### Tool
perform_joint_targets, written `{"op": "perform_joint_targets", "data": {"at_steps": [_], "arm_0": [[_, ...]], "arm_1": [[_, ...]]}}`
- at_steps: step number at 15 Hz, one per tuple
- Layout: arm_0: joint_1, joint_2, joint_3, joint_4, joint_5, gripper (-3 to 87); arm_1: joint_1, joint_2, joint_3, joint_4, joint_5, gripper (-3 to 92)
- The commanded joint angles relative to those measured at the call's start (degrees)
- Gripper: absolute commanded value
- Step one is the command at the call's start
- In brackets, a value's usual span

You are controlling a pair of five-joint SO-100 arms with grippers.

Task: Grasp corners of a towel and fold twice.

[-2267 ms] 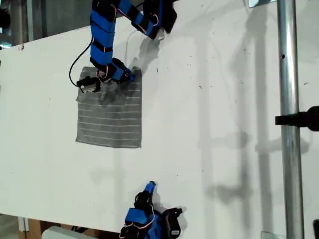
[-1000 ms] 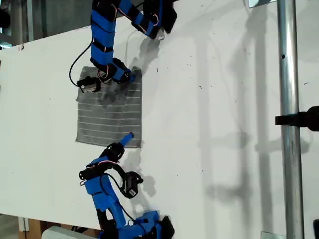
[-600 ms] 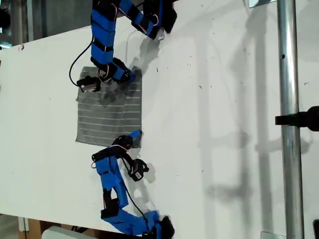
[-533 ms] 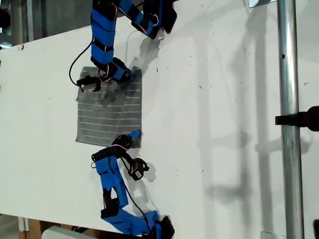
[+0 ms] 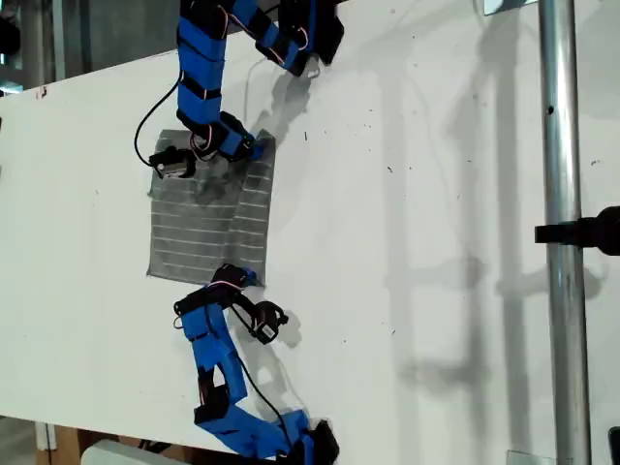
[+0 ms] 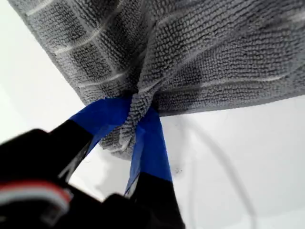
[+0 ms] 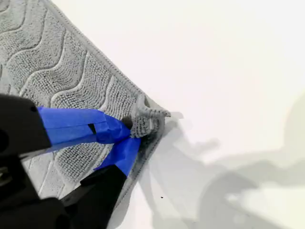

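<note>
Both blue-taped grippers grasp corners of the grey, pale-striped cloth towel (image 5: 208,218) on the white table (image 5: 417,242): my first gripper (image 6: 136,126) pinches a bunched corner, my second gripper (image 7: 128,131) another.

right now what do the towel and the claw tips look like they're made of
The towel looks like soft looped terry or microfibre cloth: grey, matte, nubby pile with pale stripes, bunching where pinched. The tips of my first claw and my second claw look wrapped in matte blue tape; what lies beneath is hidden.
</note>
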Motion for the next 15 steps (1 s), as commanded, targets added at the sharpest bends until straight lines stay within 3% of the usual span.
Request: {"op": "perform_joint_targets", "data": {"at_steps": [1,5,10,15], "arm_0": [[1.1,2.4,-2.1,2.2,-1.1,-2.9],[9.3,9.7,-1.7,4.1,-4.1,-2.9],[21.9,26.3,7.7,6.8,-11.1,-2.9],[32.3,47.4,37.4,-3.6,-24.2,-2.9]], "arm_1": [[-0.4,2.7,0.3,-0.6,0.5,-0.2],[-5.1,12.1,3.9,3.2,5.2,-0.2],[-24.9,41.9,7.8,16.7,23.1,-0.3],[-43.8,47.9,12.3,12.6,37.4,-0.3]]}}
